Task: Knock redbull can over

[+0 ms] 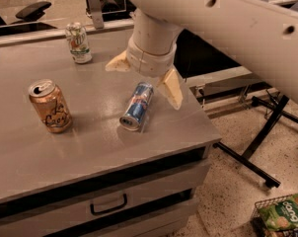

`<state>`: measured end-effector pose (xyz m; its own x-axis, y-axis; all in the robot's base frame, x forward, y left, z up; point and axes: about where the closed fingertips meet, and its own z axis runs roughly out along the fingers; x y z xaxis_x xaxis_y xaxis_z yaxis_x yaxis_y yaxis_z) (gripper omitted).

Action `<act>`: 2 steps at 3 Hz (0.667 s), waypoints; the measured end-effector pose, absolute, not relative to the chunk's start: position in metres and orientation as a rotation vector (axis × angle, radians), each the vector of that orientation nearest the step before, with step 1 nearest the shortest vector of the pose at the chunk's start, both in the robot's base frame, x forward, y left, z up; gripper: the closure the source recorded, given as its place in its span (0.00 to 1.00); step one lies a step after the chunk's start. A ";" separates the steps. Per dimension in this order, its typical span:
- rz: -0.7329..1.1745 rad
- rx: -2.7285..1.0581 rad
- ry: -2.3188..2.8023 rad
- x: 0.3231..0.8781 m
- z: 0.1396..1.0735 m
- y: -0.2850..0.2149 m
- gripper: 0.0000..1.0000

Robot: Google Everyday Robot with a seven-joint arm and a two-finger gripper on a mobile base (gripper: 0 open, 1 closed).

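Note:
The redbull can (137, 106), slim, blue and silver, lies on its side on the grey table (90, 147), its end facing the front edge. My gripper (148, 80) hangs above and just behind the can, lifted clear of it. Its two tan fingers (171, 87) are spread wide apart, one to the left and one to the right of the can's far end. They hold nothing.
An orange-tan can (50, 106) with black script stands upright at the left. A white-and-green soda can (78, 43) stands at the back. The table's right edge is close to the gripper. A wire basket with a green bag (284, 215) sits on the floor at the lower right.

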<state>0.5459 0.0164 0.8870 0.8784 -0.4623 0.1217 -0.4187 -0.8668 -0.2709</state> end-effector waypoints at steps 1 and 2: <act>-0.424 -2.626 0.794 0.549 0.928 -0.006 0.00; -0.575 -2.444 0.919 0.544 0.964 -0.035 0.00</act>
